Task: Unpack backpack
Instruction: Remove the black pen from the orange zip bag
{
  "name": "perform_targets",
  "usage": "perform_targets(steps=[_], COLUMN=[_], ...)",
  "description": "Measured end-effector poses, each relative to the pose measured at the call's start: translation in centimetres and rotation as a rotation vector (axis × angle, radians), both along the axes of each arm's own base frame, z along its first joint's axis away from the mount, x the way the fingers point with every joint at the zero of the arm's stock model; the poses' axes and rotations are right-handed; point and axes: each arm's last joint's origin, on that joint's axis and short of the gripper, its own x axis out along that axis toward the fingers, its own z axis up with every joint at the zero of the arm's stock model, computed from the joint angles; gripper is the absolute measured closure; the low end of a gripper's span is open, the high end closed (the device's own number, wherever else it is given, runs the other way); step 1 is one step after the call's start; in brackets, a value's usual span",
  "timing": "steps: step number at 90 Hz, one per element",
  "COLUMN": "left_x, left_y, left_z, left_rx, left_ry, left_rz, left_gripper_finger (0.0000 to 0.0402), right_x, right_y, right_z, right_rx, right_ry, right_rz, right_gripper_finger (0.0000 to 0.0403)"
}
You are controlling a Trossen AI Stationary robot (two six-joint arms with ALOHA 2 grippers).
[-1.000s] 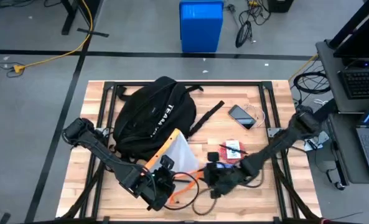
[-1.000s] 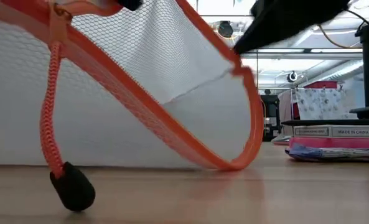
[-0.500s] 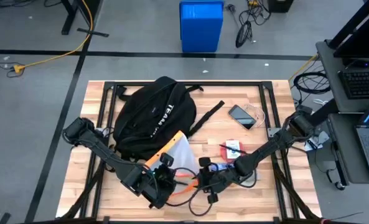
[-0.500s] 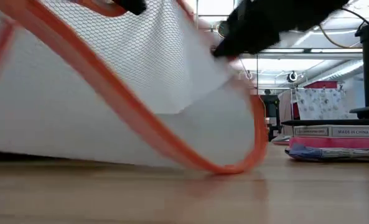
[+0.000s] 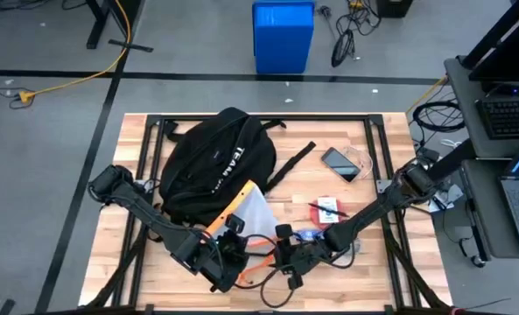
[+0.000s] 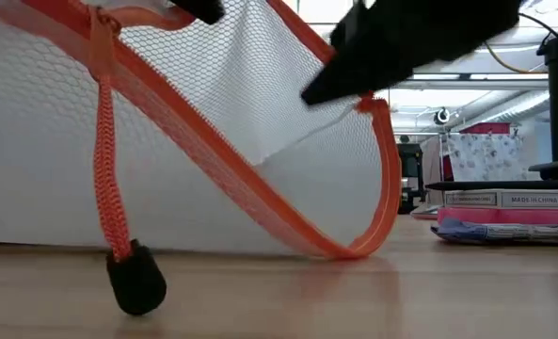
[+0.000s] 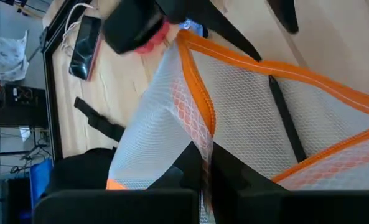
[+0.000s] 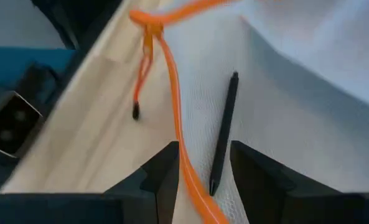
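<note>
The black backpack (image 5: 215, 162) lies at the table's far left-centre. Against its near side leans a white mesh pouch (image 5: 248, 213) with orange zip trim; a black pen (image 8: 224, 130) lies inside. My left gripper (image 5: 228, 261) is shut on the pouch's orange edge near the front of the table. My right gripper (image 5: 283, 254) is open just right of it, one finger on each side of the orange zip edge (image 8: 183, 163). The zip's orange pull cord hangs down, its black tip (image 6: 135, 280) resting on the wood. My left gripper pinches the pouch's orange zip edge (image 7: 204, 149) between its two fingers, together with the white mesh beside it. That end of the pouch is held up off the table, while the lower curve of the zip edge (image 6: 349, 250) rests on the wood.
To the right lie a phone with a white cable (image 5: 340, 164), a red and white packet (image 5: 326, 210) and a black strap (image 5: 294, 163). A pink boxed item (image 6: 504, 212) sits at the right in the low view. A black cable (image 5: 277, 293) loops near the front edge.
My right gripper has moved toward the table's left, up to the pouch's open orange edge. The pouch has shaken in my left gripper's hold; its zip pull swung off the table and is now back down on the wood.
</note>
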Motion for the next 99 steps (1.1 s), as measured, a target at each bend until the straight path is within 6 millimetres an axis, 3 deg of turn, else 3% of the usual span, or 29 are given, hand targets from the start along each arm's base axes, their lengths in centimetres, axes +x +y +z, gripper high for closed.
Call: perform_targets(steps=[27,70,99], left_x=[0.0,0.0,0.1], left_y=[0.0,0.1,0.1], left_z=[0.0,0.0,0.0], left_rx=[0.001,0.0,0.0], left_ry=[0.001,0.001,0.001], left_rz=[0.0,0.001,0.0], left_gripper_finger=[0.0402,0.0402,0.0402], right_x=[1.5,2.8,3.0], right_y=[-1.8,-2.1,-2.4], right_z=[-3.2,-1.8,-3.2], right_rx=[0.014,0.108,0.026], right_ry=[0.081,-0.086,-0.092], right_rz=[-0.108,-0.174,-0.252], right_gripper_finger=[0.0273,0.0273,0.0273])
